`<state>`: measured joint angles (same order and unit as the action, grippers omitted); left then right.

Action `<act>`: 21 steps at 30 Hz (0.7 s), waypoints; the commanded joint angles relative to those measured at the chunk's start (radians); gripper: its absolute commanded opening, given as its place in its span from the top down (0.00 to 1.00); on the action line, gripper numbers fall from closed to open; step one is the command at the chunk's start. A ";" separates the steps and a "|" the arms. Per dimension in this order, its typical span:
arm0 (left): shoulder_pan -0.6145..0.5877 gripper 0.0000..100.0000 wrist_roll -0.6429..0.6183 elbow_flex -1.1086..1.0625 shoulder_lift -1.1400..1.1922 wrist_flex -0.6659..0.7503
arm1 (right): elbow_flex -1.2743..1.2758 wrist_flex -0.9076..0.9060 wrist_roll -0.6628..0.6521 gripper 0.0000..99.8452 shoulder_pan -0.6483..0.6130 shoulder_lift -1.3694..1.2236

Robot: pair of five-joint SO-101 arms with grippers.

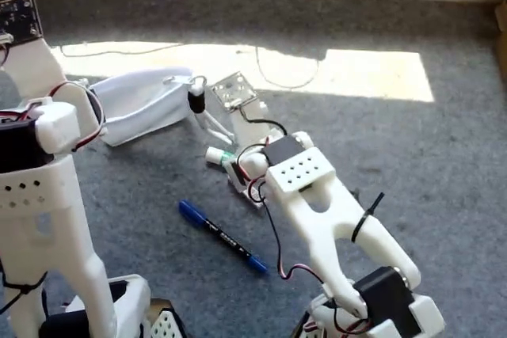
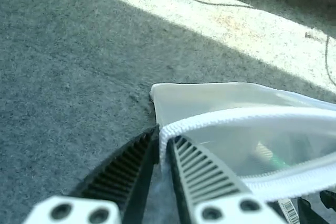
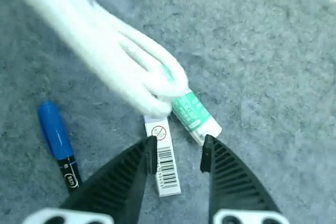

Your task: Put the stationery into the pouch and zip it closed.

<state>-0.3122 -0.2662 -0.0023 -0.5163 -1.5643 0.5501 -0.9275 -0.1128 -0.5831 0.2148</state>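
Observation:
The white translucent pouch hangs over the grey carpet at the left. My left gripper is shut on its zip edge at one corner of the pouch. A green-and-white stick lies by the pouch's other end, just beyond my right gripper. That gripper hangs open over a white barcode tag, with the green-and-white stick poking out from under a white band. A blue pen lies on the carpet nearer the arms' bases, beside the right gripper's finger; the blue pen is untouched.
A thin cable lies on the sunlit patch beyond the pouch. Grey carpet stretches out to the right of the right arm.

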 commanded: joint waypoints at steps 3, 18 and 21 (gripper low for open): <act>-0.047 0.99 0.002 0.004 -0.036 0.028 | -0.061 -0.004 -0.015 0.86 -0.035 -0.056; -0.113 0.99 -0.014 0.004 -0.041 0.025 | -0.214 -0.004 -0.015 0.86 -0.036 -0.328; -0.113 0.99 -0.014 -0.008 -0.044 0.029 | -0.245 -0.004 -0.015 0.86 -0.036 -0.375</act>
<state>-0.4104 -0.2677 -0.0084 -0.5178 -1.5597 0.3721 -0.9275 -0.1128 -0.6091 -0.1473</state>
